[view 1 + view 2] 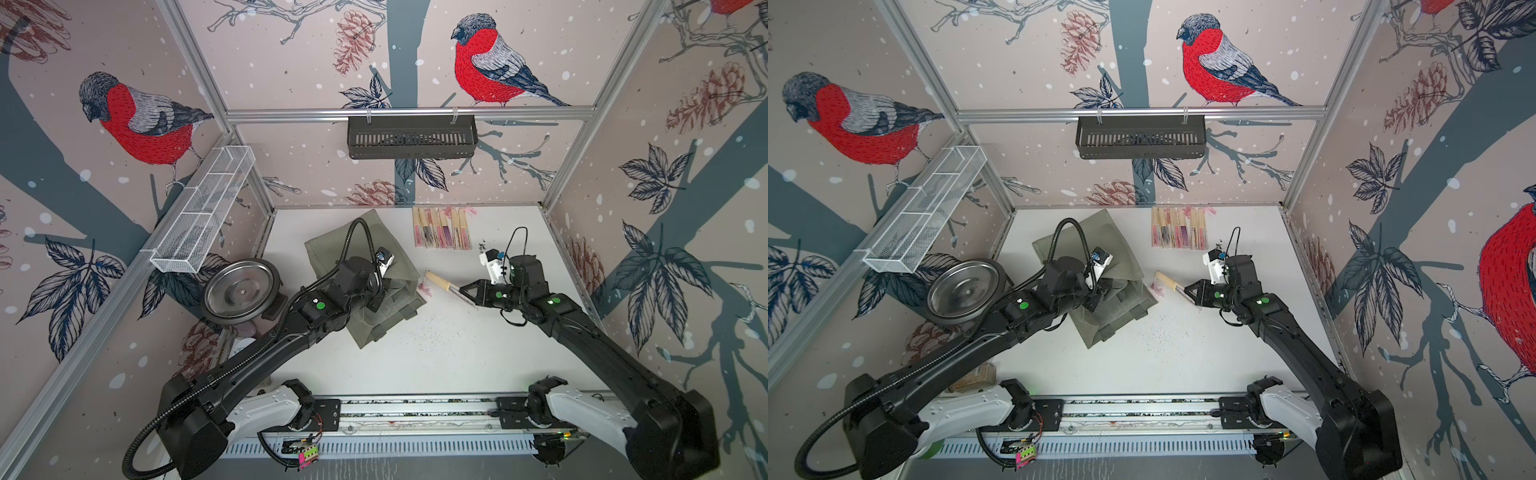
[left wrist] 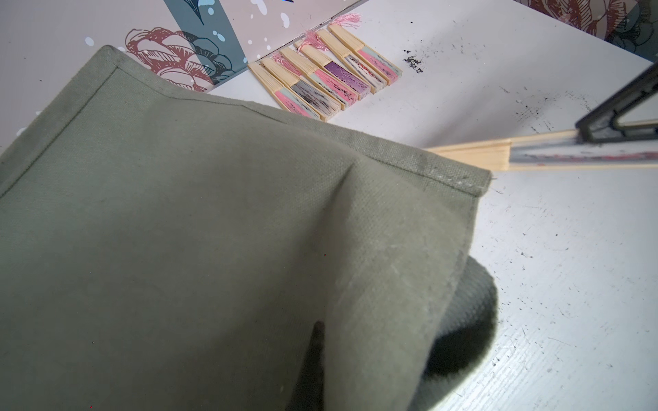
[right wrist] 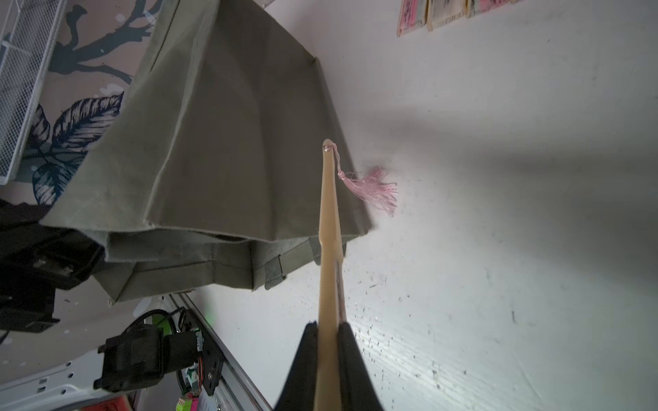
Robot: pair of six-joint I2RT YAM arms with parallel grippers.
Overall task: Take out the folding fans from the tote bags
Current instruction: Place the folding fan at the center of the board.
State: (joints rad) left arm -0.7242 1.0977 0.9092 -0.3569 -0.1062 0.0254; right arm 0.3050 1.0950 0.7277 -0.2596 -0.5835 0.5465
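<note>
So, the right hand (image 3: 327, 326) is seen clamped on the patterned-fabric end of a closed folding fan with pale bamboo slats and a pink tassel (image 3: 329, 227), with a black finger (image 3: 304, 359) pressed on each flat side. The right arm (image 1: 590, 332) is stretched in from the front right, its wrist is turned toward the middle, and the hand is held roughly level. That way the fan is pointed tassel-first at the olive-green fabric tote bag (image 1: 326, 253). That fan is found fully outside the tote, its bamboo tip just beside the bag's nearest corner. It's held clear above the white desk (image 1: 436, 353). The left arm (image 1: 257, 353) is reached in from the front left, with the wrist bent down over the tote. The left hand (image 1: 374, 301) is mostly buried in cloth, but it's shut. The tote's upper layer is seen bunched and lifted there, so fabric looks to be pinched. A row of closed fans (image 1: 442, 233) is laid side by side at the back of the desk, well apart from the tote, tassels toward the back wall. A black slotted basket (image 1: 411, 137) is hung on the back rail, and a white wire-mesh tray (image 1: 203, 212) on the left rail.
</note>
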